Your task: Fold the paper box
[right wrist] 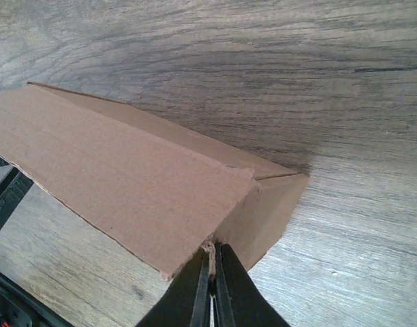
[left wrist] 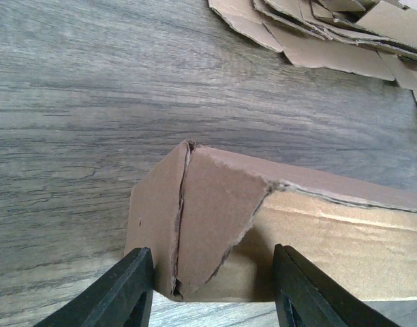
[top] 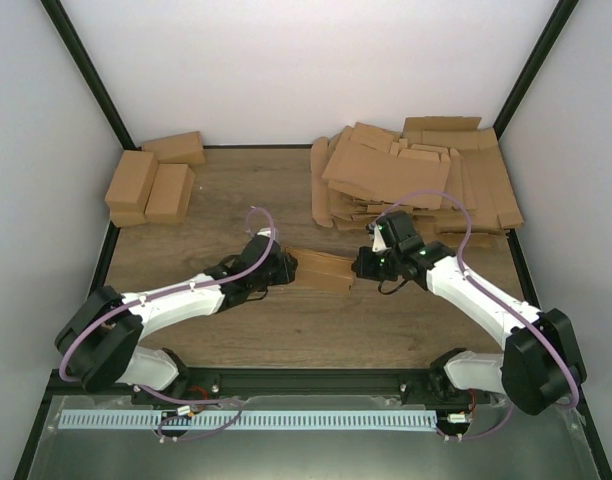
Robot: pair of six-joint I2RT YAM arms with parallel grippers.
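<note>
**Top view.** Paper box (top: 321, 268) held up off the wooden table (top: 286, 190), directly between the left gripper (top: 286, 268) and the right gripper (top: 361, 265), one end toward each.

**Left wrist view.** Left gripper part-way closed around the box's end, one dark finger (left wrist: 137, 289) outside it and the other on its open inner side, not yet clamping it. End flaps folded inward between the fingers, overlapping along a ragged seam. Long body of the box running off to the right of the fingers. Edge of the heap of flat cardboard sheets (left wrist: 317, 34) well ahead of the fingertips, across bare tabletop.

**Right wrist view.** Right gripper fully closed, fingertips pressed together on a thin cardboard edge at the lower corner of the box's nearest end. Closed end face just right of the tips. Broad top panel stretching away up and to the left of them.

**Top view, surroundings.** Heap of flat sheets beyond the right gripper, toward the back wall, close to its wrist. Cluster of small brown cartons (top: 151, 185) far left of the left gripper, at the table's rear corner, well apart from the paper box.
</note>
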